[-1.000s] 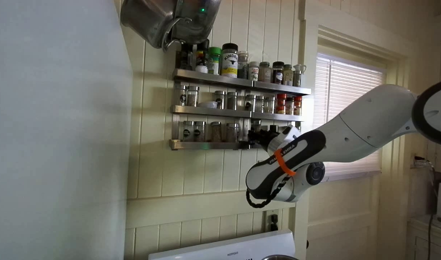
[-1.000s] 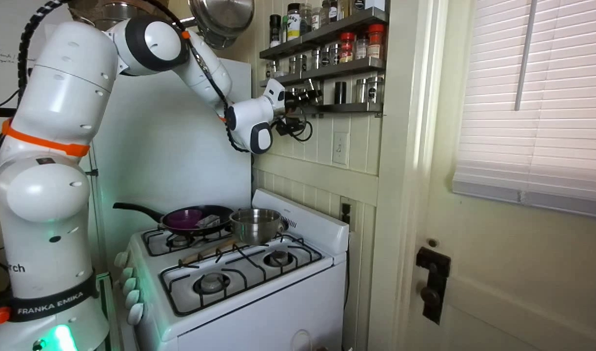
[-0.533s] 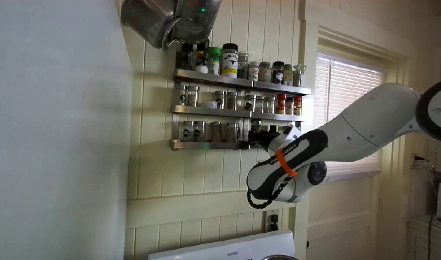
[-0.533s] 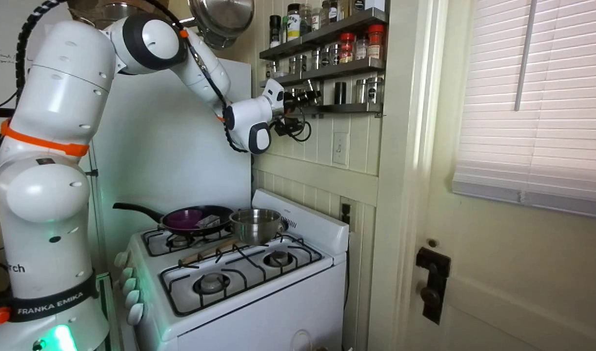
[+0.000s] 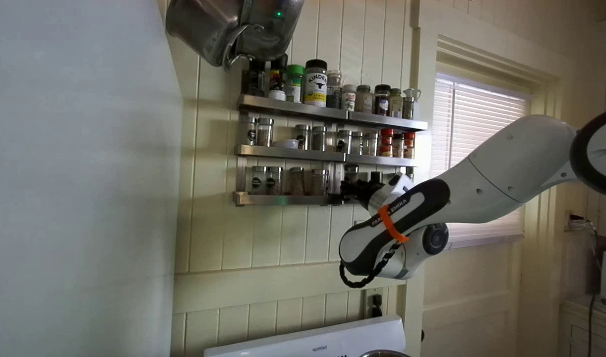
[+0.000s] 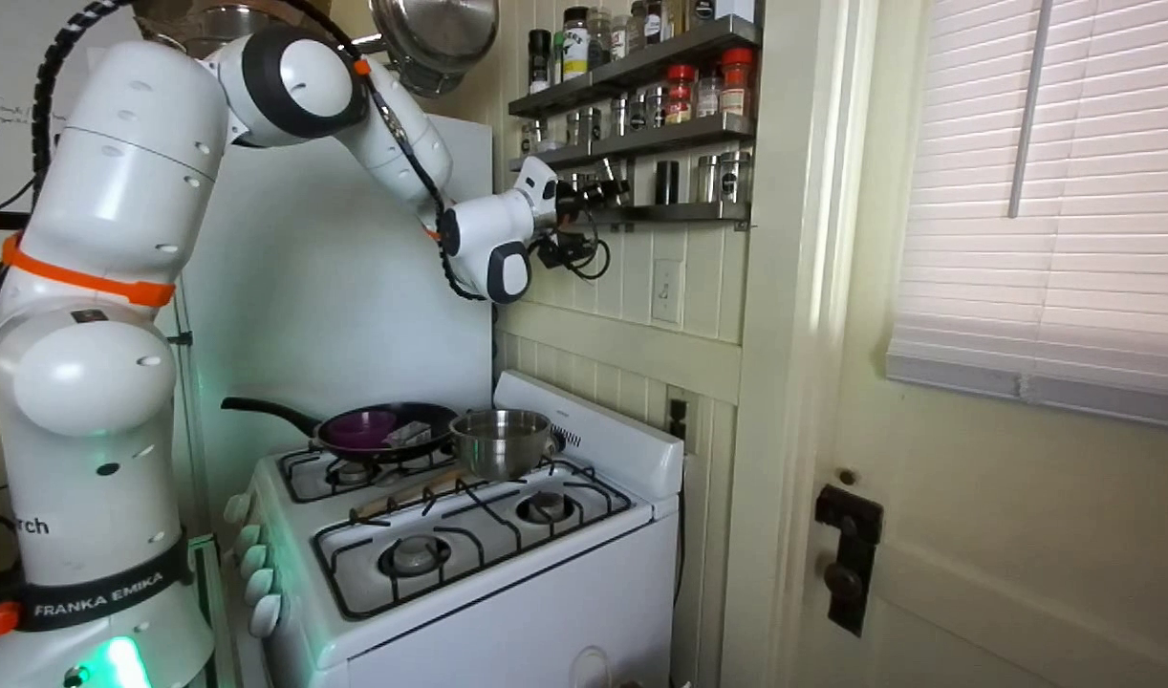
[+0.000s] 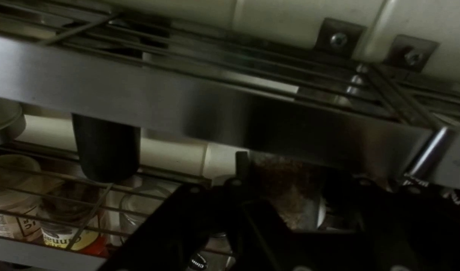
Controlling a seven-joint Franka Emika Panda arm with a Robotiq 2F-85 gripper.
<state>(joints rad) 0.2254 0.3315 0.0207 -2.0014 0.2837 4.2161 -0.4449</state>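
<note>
A jar with brownish content (image 7: pixel 288 195) is at the lowest wall shelf (image 5: pixel 283 199). Dark fingers (image 7: pixel 242 169) of the hand (image 7: pixel 286 178) stand apart at its two sides; the wrist view is dim, so whether they press it, I cannot tell. A black cylinder (image 6: pixel 667 182) stands to the right on this shelf, and the stove (image 6: pixel 498 602) is below

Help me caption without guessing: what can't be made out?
Whether the gripper touches the jar it straddles: wrist view, too dark.
One end of that jar: wrist view, behind the shelf edge.
Floor inside the pot: an exterior view, behind its near side.
Writing on the board: an exterior view, too small, cut by left edge.
</note>
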